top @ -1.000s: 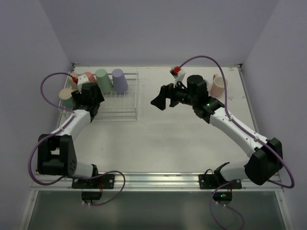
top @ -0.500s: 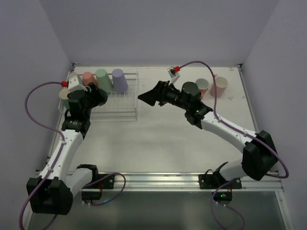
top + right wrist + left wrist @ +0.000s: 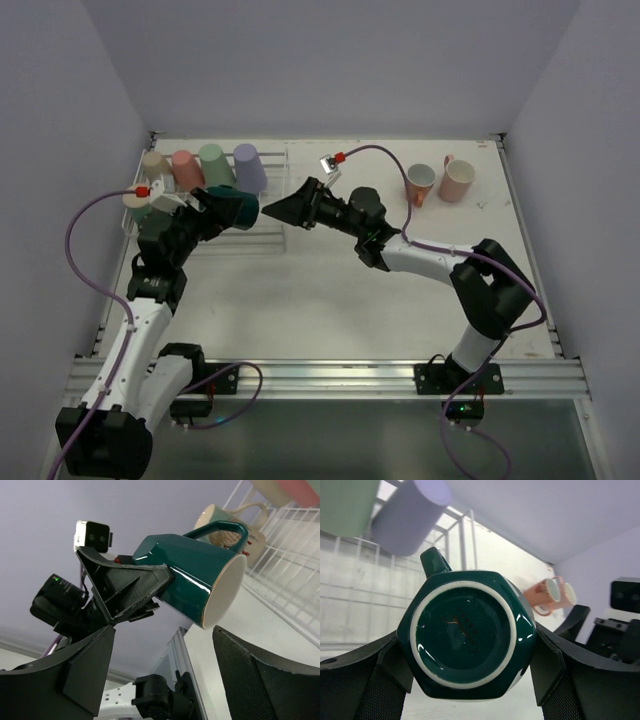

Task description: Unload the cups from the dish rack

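Table (image 3: pixel 330 300): white and matte, enclosed by walls on three sides.
Back wall (image 3: pixel 330 60): plain, pale lilac-grey.
Side walls (image 3: pixel 60 150): painted in the same pale tone.
Rail (image 3: pixel 330 372): silver metal, laid along the near table edge.
Lower panel (image 3: pixel 330 440): grey-green, seen below the rail.

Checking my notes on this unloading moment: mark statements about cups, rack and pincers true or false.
The left pincer grips a dark green mug. True.
The right pincer is shut on a lilac tumbler. False: it is open and empty; the lilac tumbler sits in the dish rack.
A salmon mug and a pink mug stand on the table. True.
The rack holds no cups. False: a mint green tumbler and a pink tumbler are there too.
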Controlling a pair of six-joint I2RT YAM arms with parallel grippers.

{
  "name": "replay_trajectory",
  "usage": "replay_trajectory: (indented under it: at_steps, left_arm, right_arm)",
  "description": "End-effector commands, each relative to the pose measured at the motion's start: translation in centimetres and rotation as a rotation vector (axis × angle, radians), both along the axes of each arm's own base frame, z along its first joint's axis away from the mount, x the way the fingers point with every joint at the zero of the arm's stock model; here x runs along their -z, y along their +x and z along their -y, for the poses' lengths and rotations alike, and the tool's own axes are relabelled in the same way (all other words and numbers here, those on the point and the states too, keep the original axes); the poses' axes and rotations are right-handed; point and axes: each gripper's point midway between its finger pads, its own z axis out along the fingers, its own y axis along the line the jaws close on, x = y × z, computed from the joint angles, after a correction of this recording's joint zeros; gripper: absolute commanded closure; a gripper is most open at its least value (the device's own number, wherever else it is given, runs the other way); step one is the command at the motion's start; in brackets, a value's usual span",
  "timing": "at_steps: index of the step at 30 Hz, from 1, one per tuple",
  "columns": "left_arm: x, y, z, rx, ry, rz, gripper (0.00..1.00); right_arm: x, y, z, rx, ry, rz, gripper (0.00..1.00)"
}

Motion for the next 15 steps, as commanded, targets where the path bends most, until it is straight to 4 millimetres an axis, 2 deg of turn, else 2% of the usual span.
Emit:
replay_trajectory:
  at_steps: [1, 9, 15]
  left_arm:
    - [-8.2, -1.3, 2.5, 0.129, -0.158, 0.254, 0.74]
    - [-10.3, -2.9, 3.5, 0.19, -0.277, 0.294, 0.74]
    - [-11.3, -3.6, 4.2, 0.234, -0.334, 0.295, 0.74]
  right_arm:
    - [-3.9, -1.0, -0.1, -0.03, 0.124, 0.083, 0.19]
    - [-4.3, -2.1, -0.8, -0.07, 0.148, 0.09, 0.21]
    - [-4.6, -2.9, -2.0, -0.127, 0.137, 0.114, 0.31]
